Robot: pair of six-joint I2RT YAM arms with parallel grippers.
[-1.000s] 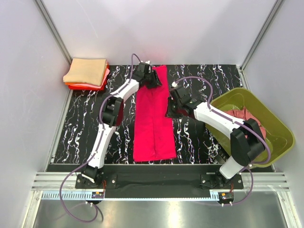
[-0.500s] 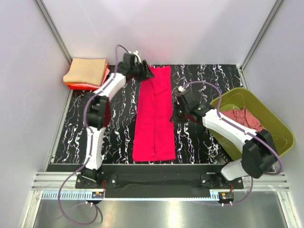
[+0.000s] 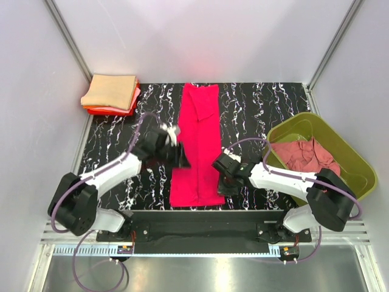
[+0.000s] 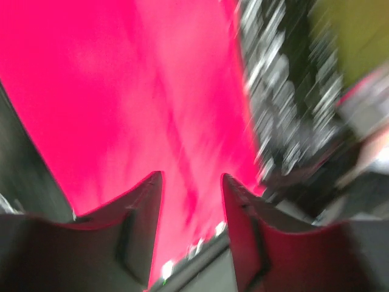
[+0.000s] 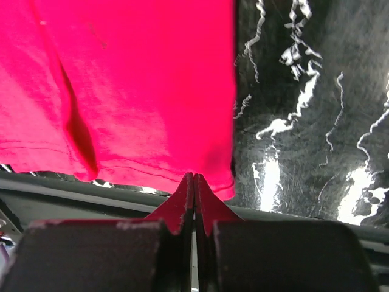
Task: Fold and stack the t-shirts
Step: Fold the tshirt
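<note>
Where the bright crimson-pink cloth t-shirt (image 3: 197,143) lies: down the middle of the black white-veined marble-pattern table (image 3: 255,115), folded lengthwise into a long narrow strip that runs from the far edge to the near edge.
Shirt surface: flat, with a lengthwise crease down the strip; the near hem is wider than the far end.
Left gripper (image 3: 182,158): at the strip's left edge, about halfway along its length.
Left fingers (image 4: 146,194): spread apart over the crimson cloth with nothing between them; the wrist view is blurred, so contact with the cloth cannot be told.
Right gripper (image 3: 222,182): at the near right corner of the strip, just beside the hem.
Right fingers (image 5: 182,204): pressed together, tips meeting at the hem's edge; whether any cloth is pinched between them cannot be told.
Stack of folded square shirts (image 3: 110,94): far left corner of the table, tan on top, pink and orange-red layers beneath, well apart from the strip.
Dusty rose crumpled shirt (image 3: 304,157): lying inside the tub.
Olive-green plastic tub (image 3: 349,152): on the right side of the table, set at an angle.
</note>
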